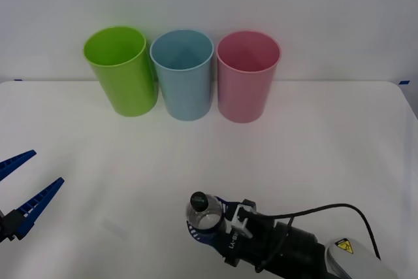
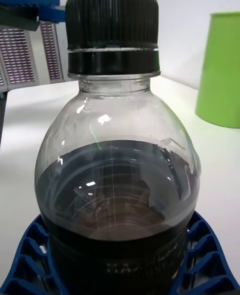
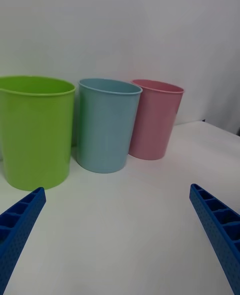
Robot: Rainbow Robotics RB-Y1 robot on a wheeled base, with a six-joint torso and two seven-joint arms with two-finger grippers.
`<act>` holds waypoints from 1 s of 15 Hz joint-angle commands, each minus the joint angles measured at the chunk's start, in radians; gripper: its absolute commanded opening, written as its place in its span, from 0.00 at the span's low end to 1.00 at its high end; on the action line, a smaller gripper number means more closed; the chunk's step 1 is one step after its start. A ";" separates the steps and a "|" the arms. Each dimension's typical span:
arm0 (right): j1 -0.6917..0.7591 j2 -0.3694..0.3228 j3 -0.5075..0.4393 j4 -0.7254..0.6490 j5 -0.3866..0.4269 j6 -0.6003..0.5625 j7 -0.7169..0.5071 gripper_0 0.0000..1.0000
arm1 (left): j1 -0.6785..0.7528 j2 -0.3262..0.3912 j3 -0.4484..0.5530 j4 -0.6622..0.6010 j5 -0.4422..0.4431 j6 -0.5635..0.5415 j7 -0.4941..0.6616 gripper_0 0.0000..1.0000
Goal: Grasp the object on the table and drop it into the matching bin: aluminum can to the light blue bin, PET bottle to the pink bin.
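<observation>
Right claw (image 1: 208,227) pinches the bottle (image 1: 203,213) upright near the table's (image 1: 313,148) front edge; left claw (image 1: 23,184) waits spread wide

Lime green bin (image 1: 119,70), upright, leftmost

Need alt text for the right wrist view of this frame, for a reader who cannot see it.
A clear PET bottle with dark contents and a black cap stands upright between the blue ribbed fingers of the right claw, which close on its body. Behind it lie the white table and part of a lime green bin.
</observation>
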 commanded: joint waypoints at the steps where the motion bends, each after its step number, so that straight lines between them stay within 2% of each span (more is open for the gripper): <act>1: 0.041 -0.015 -0.052 -0.086 0.000 0.007 -0.024 0.00 | 0.000 0.000 0.000 0.000 0.000 0.000 0.000 1.00; 5: 0.055 -0.038 -0.123 -0.181 -0.020 0.006 -0.088 0.00 | 0.000 0.000 0.000 0.000 0.000 0.000 0.000 1.00; 11: 0.098 -0.103 -0.299 -0.396 -0.045 0.006 -0.383 0.00 | 0.000 0.000 0.000 0.000 0.000 0.000 0.000 1.00; 15: 0.065 -0.118 -0.398 -0.470 -0.045 0.046 -0.578 0.00 | 0.000 0.000 0.000 0.000 0.000 0.000 0.000 1.00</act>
